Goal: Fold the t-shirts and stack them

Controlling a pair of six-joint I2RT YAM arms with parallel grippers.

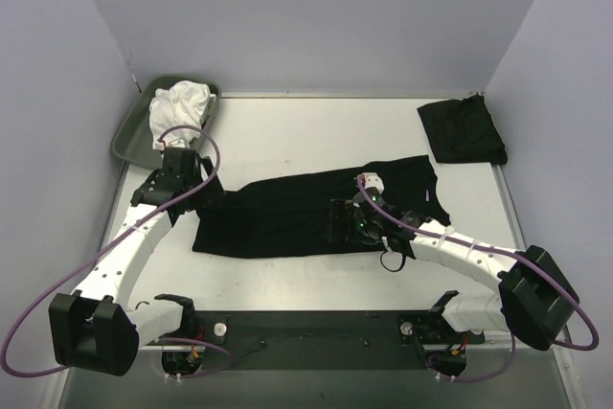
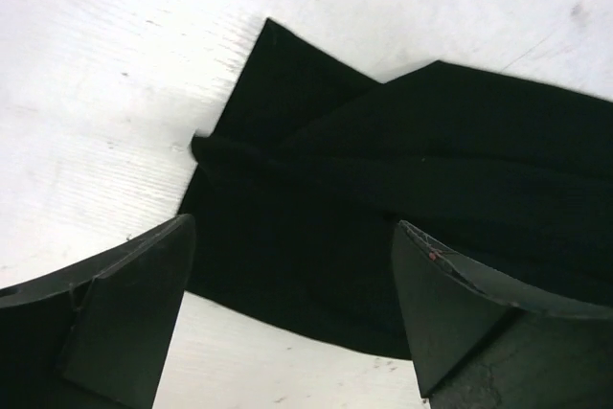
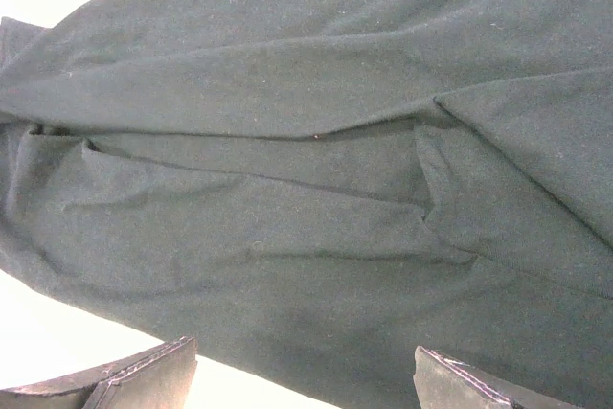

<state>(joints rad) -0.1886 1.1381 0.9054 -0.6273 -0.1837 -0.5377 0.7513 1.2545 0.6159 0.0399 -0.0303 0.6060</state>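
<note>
Black t-shirt point(image 1: 287, 213) folded lengthwise at table point(image 1: 316, 131) centre, our left jaws spread apart over its left end, our right jaws spread apart mid-shirt

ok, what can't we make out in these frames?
- Top view: right end effector is black over the black shirt; how its jaws stand gets lost.
- Top view: folded pile, one shirt or several, cannot tell from above.
- Top view: white cloth hides the tray floor.
- Right wrist: shirt runs off the frame; fingertips cut by the bottom edge.
</note>
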